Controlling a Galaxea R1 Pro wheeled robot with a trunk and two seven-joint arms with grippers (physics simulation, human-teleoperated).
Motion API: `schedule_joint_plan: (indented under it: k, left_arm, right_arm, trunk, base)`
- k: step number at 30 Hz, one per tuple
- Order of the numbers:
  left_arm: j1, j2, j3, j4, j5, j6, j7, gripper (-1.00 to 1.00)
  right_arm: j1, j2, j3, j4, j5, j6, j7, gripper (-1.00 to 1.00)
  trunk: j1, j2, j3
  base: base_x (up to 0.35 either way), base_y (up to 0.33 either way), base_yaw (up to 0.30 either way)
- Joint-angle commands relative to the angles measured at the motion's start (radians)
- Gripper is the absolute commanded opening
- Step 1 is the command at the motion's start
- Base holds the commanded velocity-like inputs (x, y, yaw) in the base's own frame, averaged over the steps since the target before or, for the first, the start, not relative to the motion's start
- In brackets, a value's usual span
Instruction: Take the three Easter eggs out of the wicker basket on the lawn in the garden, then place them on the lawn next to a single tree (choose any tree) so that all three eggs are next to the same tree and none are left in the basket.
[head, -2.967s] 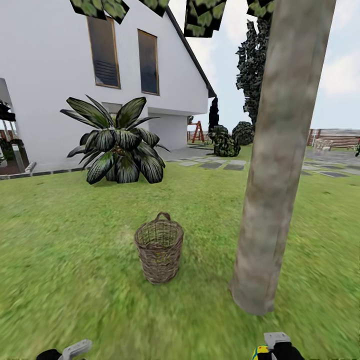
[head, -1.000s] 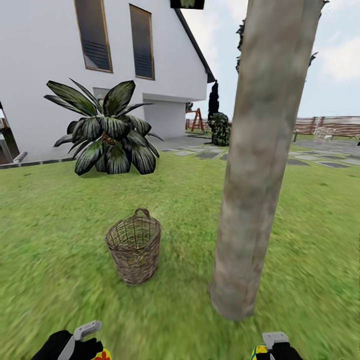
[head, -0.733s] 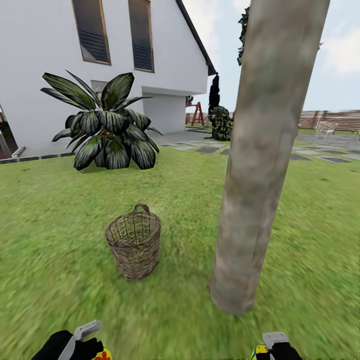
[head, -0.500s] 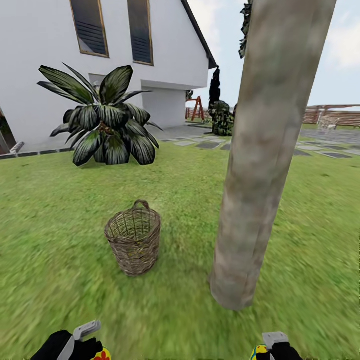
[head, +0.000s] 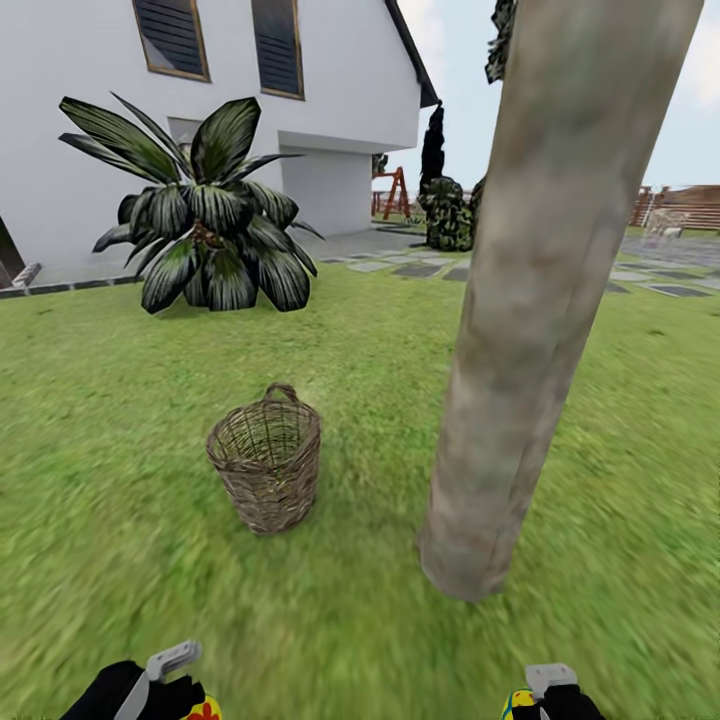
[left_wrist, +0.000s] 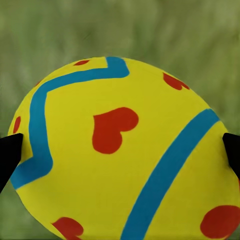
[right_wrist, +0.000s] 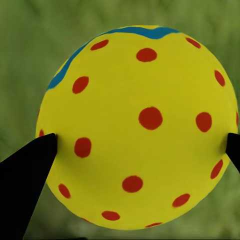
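I have an egg (left_wrist: 120, 150) pinched in the left gripper (head: 165, 680), jaws pressed on its sides, and a spotted egg (right_wrist: 140, 130) clamped likewise in the right gripper (head: 545, 690), both carried low over the lawn (head: 100, 560) so I can set them down beside the tree (head: 530, 330). The wicker basket (head: 265, 465) stands near the tree's base, away from the house; I cannot tell whether a third egg lies inside.

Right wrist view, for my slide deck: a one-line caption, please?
Right gripper shut on a yellow Easter egg with red spots, above blurred green lawn.
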Motion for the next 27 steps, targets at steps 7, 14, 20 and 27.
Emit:
schedule_joint_plan:
  k: [7, 14, 20, 27]
  left_arm:
    - [0.0, -0.002, 0.006, -0.001, 0.0, 0.006, -0.004, -1.0]
    - [0.0, -0.004, 0.006, -0.001, -0.002, 0.006, -0.003, -1.0]
    - [0.0, -0.004, 0.006, -0.001, -0.001, 0.006, -0.003, -1.0]
    - [0.0, -0.005, 0.006, -0.001, -0.001, 0.006, -0.003, -1.0]
  right_arm:
    - [0.0, 0.0, 0.002, -0.002, 0.003, 0.006, -0.002, -1.0]
    - [0.0, 0.0, 0.003, -0.002, 0.003, 0.006, -0.002, -1.0]
    - [0.0, 0.001, 0.003, 0.001, 0.003, 0.005, -0.002, -1.0]
    - [0.0, 0.006, 0.003, 0.003, 0.003, 0.004, -0.002, -1.0]
  trunk:
    - [0.003, -0.002, -0.028]
    - [0.006, -0.004, -0.055]
    - [0.009, -0.005, -0.078]
    - [0.011, -0.006, -0.098]
  base:
    - [0.0, 0.0, 0.0]
    - [0.0, 0.0, 0.0]
    - [0.0, 0.0, 0.0]
    - [0.0, 0.0, 0.0]
